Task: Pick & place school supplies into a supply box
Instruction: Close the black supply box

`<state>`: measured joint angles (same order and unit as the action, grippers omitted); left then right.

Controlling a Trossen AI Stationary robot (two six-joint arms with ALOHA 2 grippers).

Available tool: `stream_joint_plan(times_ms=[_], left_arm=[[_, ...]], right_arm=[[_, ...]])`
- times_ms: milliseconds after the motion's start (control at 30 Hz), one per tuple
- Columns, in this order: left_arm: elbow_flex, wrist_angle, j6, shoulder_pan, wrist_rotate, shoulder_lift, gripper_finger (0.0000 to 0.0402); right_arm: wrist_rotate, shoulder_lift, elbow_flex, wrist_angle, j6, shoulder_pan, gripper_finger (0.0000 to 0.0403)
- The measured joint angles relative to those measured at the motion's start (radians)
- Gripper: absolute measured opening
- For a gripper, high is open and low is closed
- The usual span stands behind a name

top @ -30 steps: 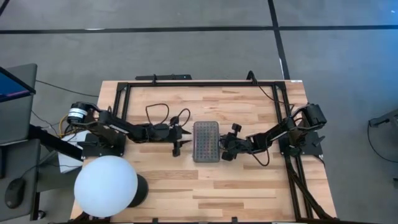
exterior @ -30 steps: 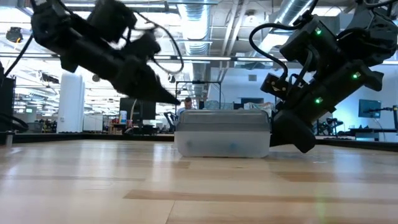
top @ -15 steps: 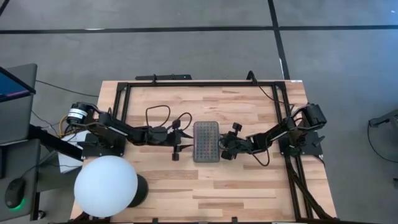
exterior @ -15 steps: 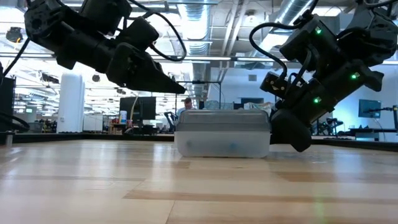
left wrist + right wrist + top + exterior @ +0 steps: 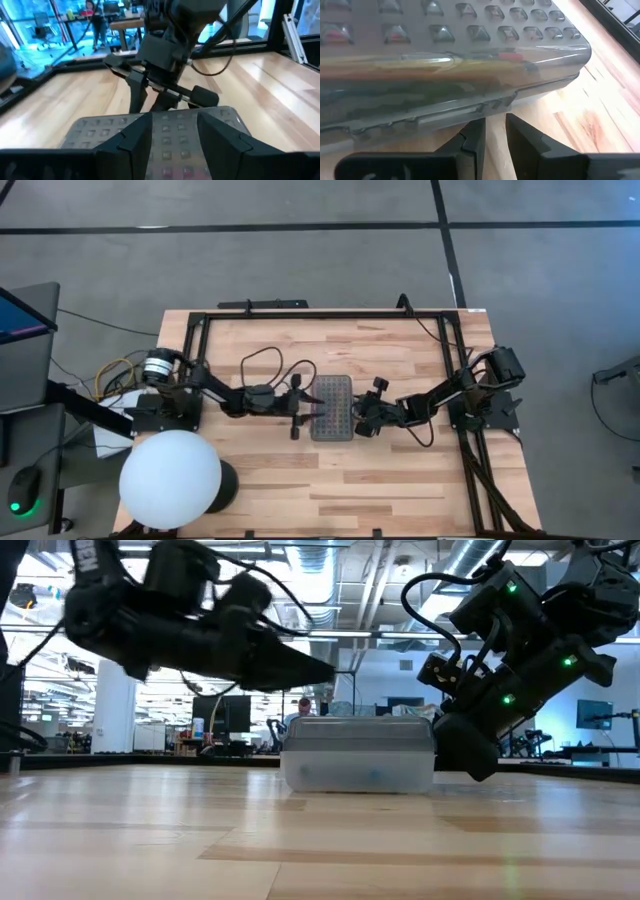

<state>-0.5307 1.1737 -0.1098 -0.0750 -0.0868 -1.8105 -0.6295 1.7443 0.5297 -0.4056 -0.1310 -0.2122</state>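
The supply box (image 5: 331, 407) stands shut at the table's middle, its dotted grey lid (image 5: 165, 125) up. Red and yellow school supplies (image 5: 505, 54) show dimly through its translucent wall. My left gripper (image 5: 172, 132) is open. It reaches nearly level over the box's left edge (image 5: 314, 402) and hangs above the lid (image 5: 355, 722), clear of it. My right gripper (image 5: 494, 131) stands low at the box's right long side (image 5: 358, 420), toward the far end. Its fingers slant down, a narrow gap apart, with nothing between them. My right gripper has its fingertips (image 5: 476, 126) right under the lip of the box's right long side (image 5: 485, 106), by the small latch tabs. I cannot tell whether they touch it. The box rests flat on the table.
A white globe lamp (image 5: 170, 478) stands at the near left corner. A black rail frame (image 5: 320, 313) runs round the table's far and side edges. Loose cables (image 5: 262, 363) lie behind the left arm. Bare wood (image 5: 340, 480) lies near of the box.
My left gripper has moved toward the table's right edge, from beside the box to over its left edge. It has tipped up from slanting down to nearly level and stays open. The right arm and the box have kept still.
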Motion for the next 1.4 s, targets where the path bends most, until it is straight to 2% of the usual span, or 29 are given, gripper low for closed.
stream_joint_plan(times_ms=[133,267,367,567,1400], left_arm=[[-0.088,-0.065,0.027,0.009,0.023,-0.065,0.0153],[-0.18,-0.245,0.05,0.018,0.022,-0.105,0.0153],[-0.218,-0.32,0.059,0.021,0.018,-0.108,0.0153],[-0.221,-0.349,0.076,0.022,-0.012,-0.107,0.0153],[-0.222,-0.439,0.139,0.049,0.019,-0.105,0.0153]], right_arm=[[0.0,0.0,0.0,0.002,0.0,0.0,0.0071],[0.003,0.0,0.0,0.006,0.0,0.0,0.0071],[0.003,0.0,0.0,0.008,0.0,-0.002,0.0071],[0.003,0.0,0.0,0.008,0.0,-0.002,0.0071],[0.004,0.0,0.0,0.008,0.0,-0.002,0.0071]])
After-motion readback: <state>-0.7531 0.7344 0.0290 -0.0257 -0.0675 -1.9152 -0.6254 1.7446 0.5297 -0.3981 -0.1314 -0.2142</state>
